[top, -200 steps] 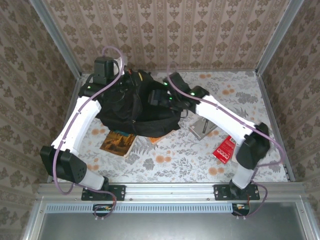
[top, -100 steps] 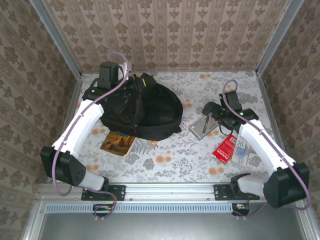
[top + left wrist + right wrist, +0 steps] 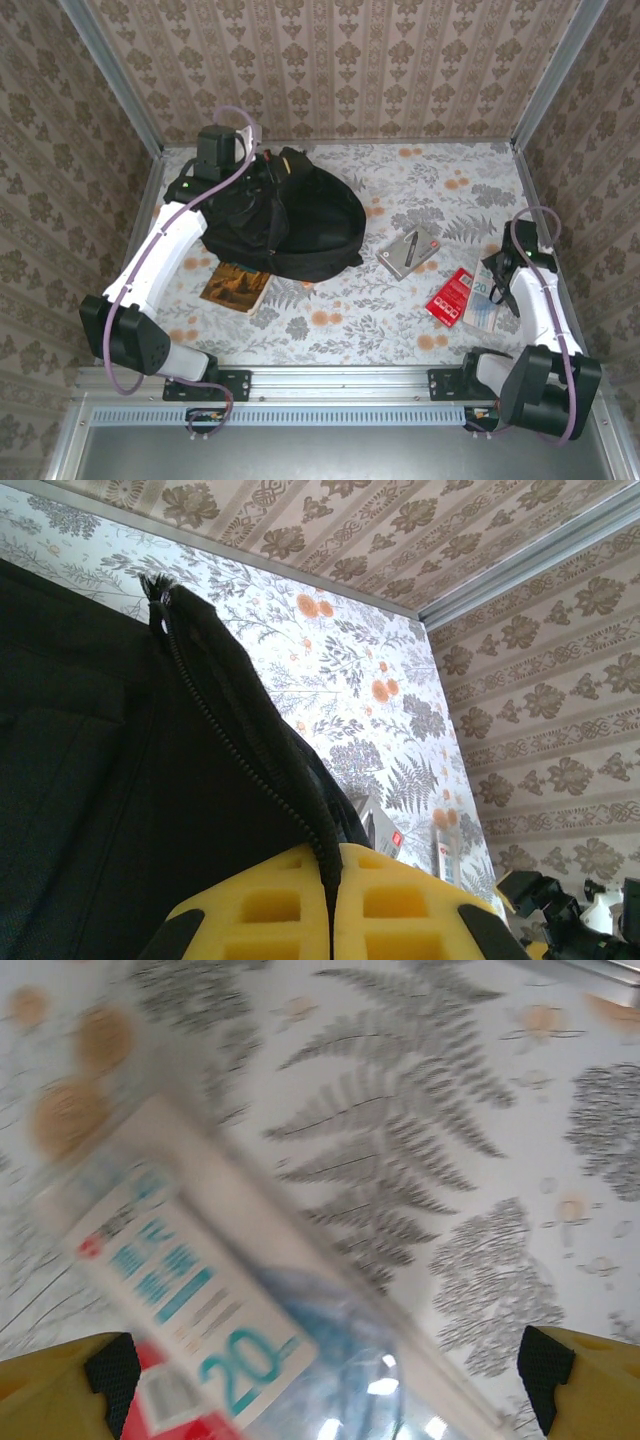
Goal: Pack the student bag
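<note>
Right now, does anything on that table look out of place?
One thing: a brown book lies half under the student bag, not inside it, its near end poking out. Nothing looks spilled or damaged.

orange book point(image 3: 238, 287), grey box point(image 3: 408, 251), red booklet point(image 3: 451, 296), clear packet point(image 3: 482, 303), floral tabletop point(image 3: 340, 310)

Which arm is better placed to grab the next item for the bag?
Right: the right gripper hangs open over the clear packet; the left gripper is shut on the zip edge of the student bag.
</note>
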You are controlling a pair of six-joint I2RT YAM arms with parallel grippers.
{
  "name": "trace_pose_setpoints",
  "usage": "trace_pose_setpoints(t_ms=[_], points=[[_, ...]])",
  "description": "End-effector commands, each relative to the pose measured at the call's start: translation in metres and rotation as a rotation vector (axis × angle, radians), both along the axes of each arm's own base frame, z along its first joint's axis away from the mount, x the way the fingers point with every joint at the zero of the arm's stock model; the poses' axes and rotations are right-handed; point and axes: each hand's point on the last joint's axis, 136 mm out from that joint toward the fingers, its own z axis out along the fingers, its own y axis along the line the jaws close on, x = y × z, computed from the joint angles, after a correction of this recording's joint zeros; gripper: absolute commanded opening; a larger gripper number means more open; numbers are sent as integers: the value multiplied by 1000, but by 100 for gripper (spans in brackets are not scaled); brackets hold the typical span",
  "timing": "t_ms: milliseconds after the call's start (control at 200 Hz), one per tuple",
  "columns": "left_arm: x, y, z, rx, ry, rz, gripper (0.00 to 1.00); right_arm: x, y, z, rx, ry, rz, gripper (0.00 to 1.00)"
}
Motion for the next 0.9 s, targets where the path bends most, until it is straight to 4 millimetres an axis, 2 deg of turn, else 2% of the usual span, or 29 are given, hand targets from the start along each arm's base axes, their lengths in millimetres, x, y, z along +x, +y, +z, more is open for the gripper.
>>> trace_pose_setpoints(t_ms=[0, 90, 130, 235, 255, 400, 540, 600, 660, 775, 895], points=[[-3, 3, 29, -41, -94, -10, 0, -31, -4, -28, 30, 109, -76, 100], [-2, 3, 29, -42, -92, -10, 0, -21, 6, -50, 143, 75, -28, 100], [-2, 3, 28, -44, -90, -12, 0, -8, 13, -58, 195, 40, 29, 100], [-1, 3, 27, -45, -87, -11, 0, 17, 31, -67, 313, -22, 129, 100], [-1, 2, 27, -45, -87, -12, 0, 25, 34, -68, 328, -53, 149, 100], [1, 4, 27, -49, -85, -6, 0, 45, 61, -70, 351, -86, 275, 100], [4, 5, 23, -56, -72, -5, 0, 66, 102, -69, 398, -84, 425, 100], [4, 4, 23, -58, -69, -7, 0, 71, 120, -65, 430, -84, 493, 100], [4, 4, 22, -57, -69, -9, 0, 73, 142, -71, 506, -73, 561, 100], [4, 5, 23, -55, -72, -6, 0, 72, 177, -71, 616, -101, 679, 100], [5, 6, 22, -52, -70, -4, 0, 67, 200, -62, 650, -120, 814, 99]])
